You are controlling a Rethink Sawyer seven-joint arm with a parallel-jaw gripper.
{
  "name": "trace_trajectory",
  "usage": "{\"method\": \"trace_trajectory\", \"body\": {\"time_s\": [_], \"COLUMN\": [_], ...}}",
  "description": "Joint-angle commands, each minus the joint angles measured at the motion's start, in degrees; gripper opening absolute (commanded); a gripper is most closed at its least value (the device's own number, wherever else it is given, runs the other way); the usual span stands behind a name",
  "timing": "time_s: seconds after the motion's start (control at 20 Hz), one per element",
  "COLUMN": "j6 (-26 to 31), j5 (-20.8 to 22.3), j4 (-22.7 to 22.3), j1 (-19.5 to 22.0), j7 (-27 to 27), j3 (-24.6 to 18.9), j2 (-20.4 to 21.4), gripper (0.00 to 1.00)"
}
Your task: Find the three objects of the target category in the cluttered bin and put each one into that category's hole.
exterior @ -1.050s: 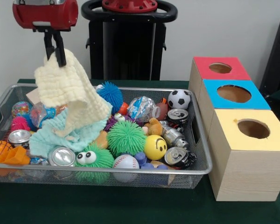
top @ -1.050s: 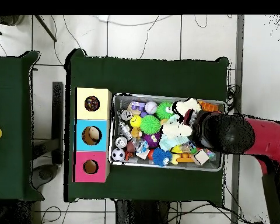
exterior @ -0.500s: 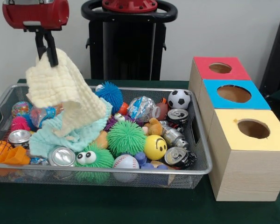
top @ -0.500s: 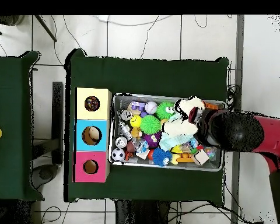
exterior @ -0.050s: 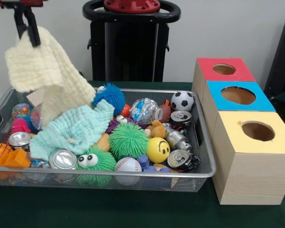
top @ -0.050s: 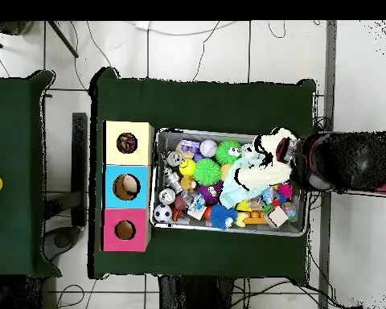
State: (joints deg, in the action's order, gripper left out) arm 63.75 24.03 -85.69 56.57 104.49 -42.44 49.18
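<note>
My gripper (exterior @ -0.050s: 31, 37) hangs high at the upper left, above the wire bin (exterior @ -0.050s: 133, 174), shut on the top corner of a cream cloth (exterior @ -0.050s: 42, 71). The cloth dangles free, its lower edge just over the bin's left end. Under it a pale green cloth (exterior @ -0.050s: 73, 130) lies crumpled on the clutter. The bin holds several drink cans (exterior @ -0.050s: 63, 159), spiky balls (exterior @ -0.050s: 128, 140), a soccer ball (exterior @ -0.050s: 182, 100), a baseball (exterior @ -0.050s: 128, 165) and a yellow smiley ball (exterior @ -0.050s: 157, 149). In the overhead view the cream cloth (top @ -0.050s: 273, 146) shows at the bin's right end beside the arm (top @ -0.050s: 341, 161).
Three wooden boxes with round holes stand right of the bin: red top (exterior @ -0.050s: 223, 71) farthest, blue (exterior @ -0.050s: 237, 95) in the middle, yellow (exterior @ -0.050s: 256, 130) nearest. From above they line the bin's left side (top @ -0.050s: 127, 187). A dark green cover lies over the table (exterior @ -0.050s: 133, 209).
The gripper has risen and moved left with the cream cloth, lifting it off the pile. The pale green cloth beneath is now uncovered.
</note>
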Motion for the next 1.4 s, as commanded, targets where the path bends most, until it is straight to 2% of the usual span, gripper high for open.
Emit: {"method": "trace_trajectory", "body": {"time_s": [0.05,0.35,0.5,1.0,1.4], "j6": [10.89,13.53,12.96,3.7,-5.06], "j5": [1.91,3.01,3.29,2.9,4.66], "j4": [11.84,16.34,16.62,6.16,-2.68], "j1": [-1.23,-1.86,-1.62,2.21,5.38], "j7": [-21.77,-24.17,-25.15,-24.71,-22.74], "j3": [-3.46,-3.18,-2.84,-2.3,-2.26], "j2": [-3.08,-5.46,-6.21,-3.86,-3.23], "gripper": [0.0,0.0,0.0,0.0,0.0]}}
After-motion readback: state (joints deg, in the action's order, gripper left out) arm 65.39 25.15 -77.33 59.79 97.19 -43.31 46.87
